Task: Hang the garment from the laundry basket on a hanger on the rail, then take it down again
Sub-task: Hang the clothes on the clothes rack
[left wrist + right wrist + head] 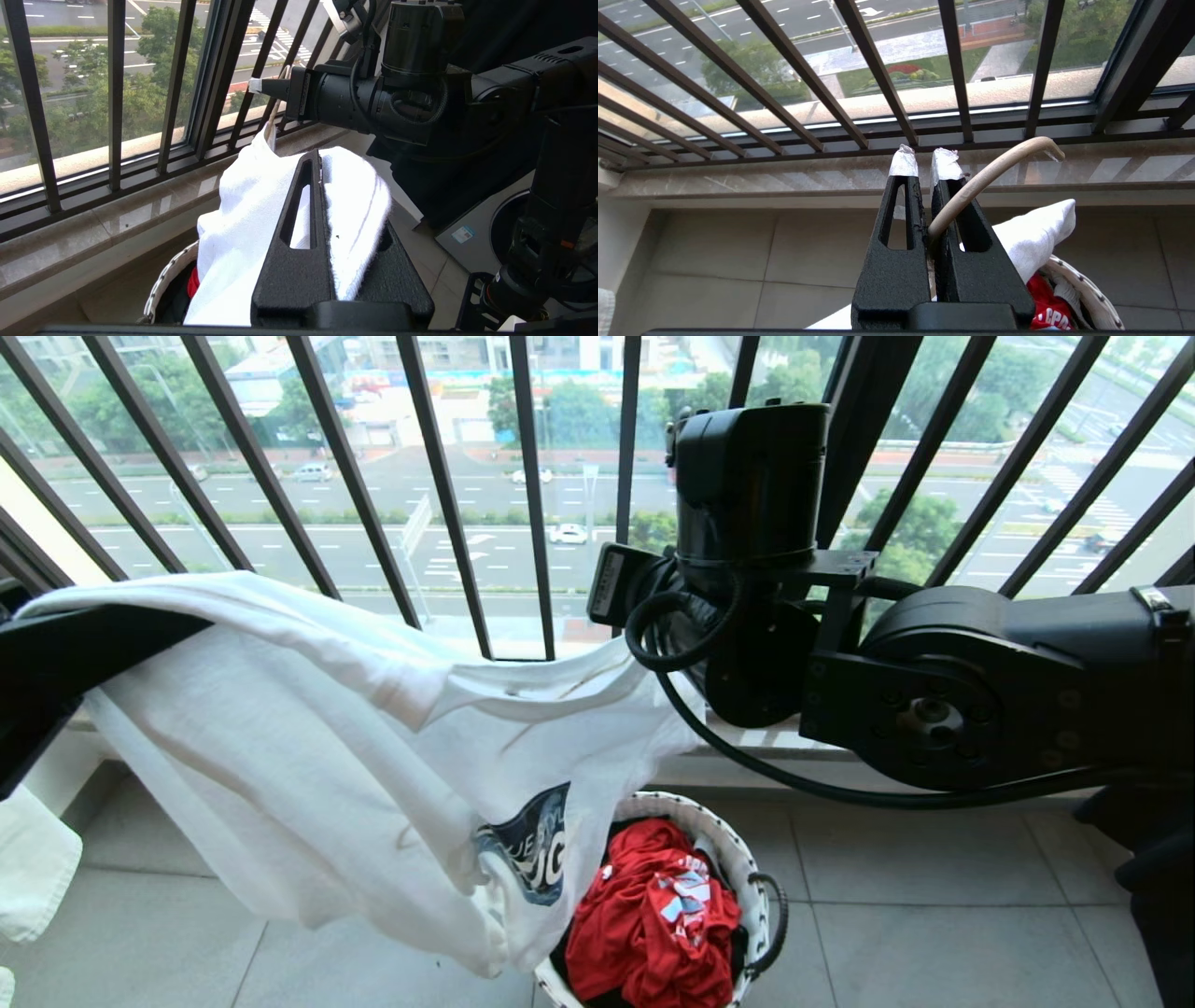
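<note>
- The garment [317, 747], a white T-shirt with a dark blue chest print, hangs spread in the air between the two arms, above the tiled floor [934, 915] and in front of the black window railing [439, 476].
- The left claw [322, 158] is clamped shut on a thick fold of the garment; white cloth bulges out on both sides of its fingers [299, 233].
- The right claw [924, 163] is closed, its taped fingertips [903, 161] nearly together, and it pinches the cream-white hanger [985, 177], whose curved hook arcs out past the tips toward the window sill [784, 172].
- In the left wrist view the hanger's stem runs down from the right claw into the shirt's cloth.
- The laundry basket [733, 845] stands on the floor below the shirt's lower edge, holding a red garment [653, 915].
- The shirt's hem droops beside the basket's rim.
</note>
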